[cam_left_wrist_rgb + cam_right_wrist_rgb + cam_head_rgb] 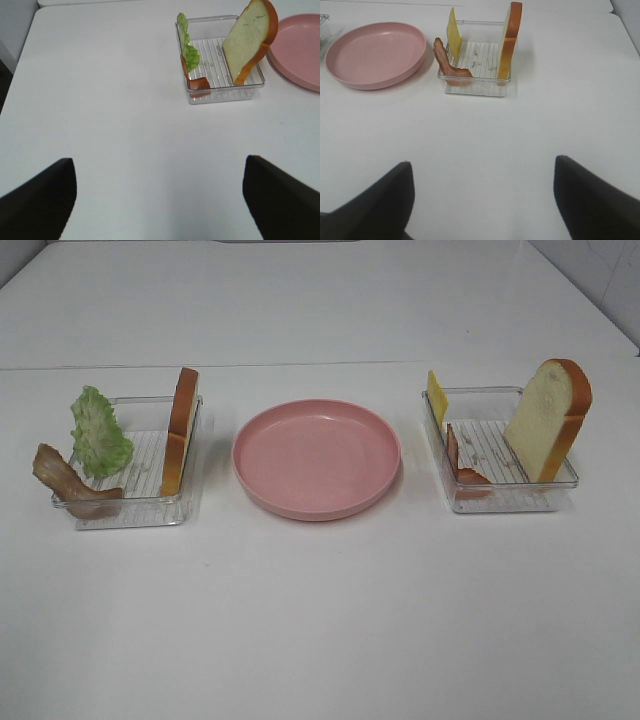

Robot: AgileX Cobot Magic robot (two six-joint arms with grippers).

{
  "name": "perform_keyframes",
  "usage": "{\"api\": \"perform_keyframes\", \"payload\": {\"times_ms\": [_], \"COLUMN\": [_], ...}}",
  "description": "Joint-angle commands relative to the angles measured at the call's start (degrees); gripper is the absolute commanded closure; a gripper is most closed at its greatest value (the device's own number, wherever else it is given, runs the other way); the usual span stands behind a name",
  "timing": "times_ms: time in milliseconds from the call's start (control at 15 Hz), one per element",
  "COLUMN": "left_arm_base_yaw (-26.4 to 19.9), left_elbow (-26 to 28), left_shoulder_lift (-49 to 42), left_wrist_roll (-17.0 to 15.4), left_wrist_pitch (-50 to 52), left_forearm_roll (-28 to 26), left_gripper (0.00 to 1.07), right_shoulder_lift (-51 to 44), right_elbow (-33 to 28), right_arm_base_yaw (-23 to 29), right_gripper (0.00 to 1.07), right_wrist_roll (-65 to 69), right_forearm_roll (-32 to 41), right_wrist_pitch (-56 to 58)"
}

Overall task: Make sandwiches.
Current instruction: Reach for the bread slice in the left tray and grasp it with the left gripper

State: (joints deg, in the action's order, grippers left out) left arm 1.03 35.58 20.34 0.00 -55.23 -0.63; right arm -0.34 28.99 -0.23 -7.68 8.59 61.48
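Note:
The sandwiches' parts stand apart in two clear trays. The left tray (125,512) (225,95) holds a green lettuce leaf (100,432) (189,47), a bacon strip (70,480) (197,84) and an upright bread slice (180,430) (250,40). In the right tray (505,502) (476,89) are a yellow cheese slice (436,397) (453,34), a bacon strip (465,462) (447,62) and a leaning bread slice (548,420) (510,42). My left gripper (160,200) and right gripper (482,200) hang open and empty, each well short of its tray. Neither shows in the high view.
A pink round plate (316,458) (300,50) (375,52) sits empty between the two trays on the white table. The table's far edge runs behind the trays.

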Motion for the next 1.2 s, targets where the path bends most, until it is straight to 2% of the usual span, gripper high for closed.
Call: {"api": "perform_keyframes", "payload": {"times_ms": [67,333,400,533,600,667,800,867,1000,1200], "left_arm_base_yaw": [-0.11,-0.11,-0.11,-0.11,-0.11,-0.11,-0.11,-0.06,1.32,7.56], "left_elbow": [2.81,11.80,15.81,21.54,24.81,27.79,32.20,37.87,42.06,50.42], "left_shoulder_lift": [7.68,25.78,32.37,41.14,45.49,49.33,54.89,61.82,66.52,75.63], "left_wrist_roll": [-0.40,-0.34,1.55,7.28,8.77,8.59,8.08,5.33,3.09,-3.67], "left_wrist_pitch": [0.86,0.34,0.29,-2.06,-4.13,-6.07,-8.19,-10.08,-11.46,-13.69], "left_forearm_roll": [-0.74,-4.30,-6.70,-11.29,-13.06,-13.92,-14.09,-14.09,-13.18,-8.54], "left_gripper": [0.21,0.21,0.21,0.22,0.23,0.25,0.27,0.27,0.27,0.27], "right_shoulder_lift": [-0.80,-0.80,-0.80,-0.80,-0.80,-0.80,-0.80,-0.80,-0.80,-0.80], "right_elbow": [0.00,0.00,0.00,0.00,0.00,0.00,0.00,0.00,0.00,0.00], "right_arm_base_yaw": [-0.46,-0.46,-0.46,-0.46,-0.46,-0.46,-0.46,-0.46,-0.46,-0.46], "right_gripper": [0.33,0.33,0.33,0.33,0.33,0.33,0.33,0.33,0.33,0.33], "right_wrist_roll": [-0.40,-0.40,-0.40,-0.40,-0.40,-0.40,-0.40,-0.40,-0.40,-0.40], "right_forearm_roll": [0.00,0.00,0.00,0.00,0.00,0.00,0.00,0.00,0.00,0.00], "right_wrist_pitch": [-0.40,-0.40,-0.40,-0.40,-0.40,-0.40,-0.40,-0.40,-0.40,-0.40]}}
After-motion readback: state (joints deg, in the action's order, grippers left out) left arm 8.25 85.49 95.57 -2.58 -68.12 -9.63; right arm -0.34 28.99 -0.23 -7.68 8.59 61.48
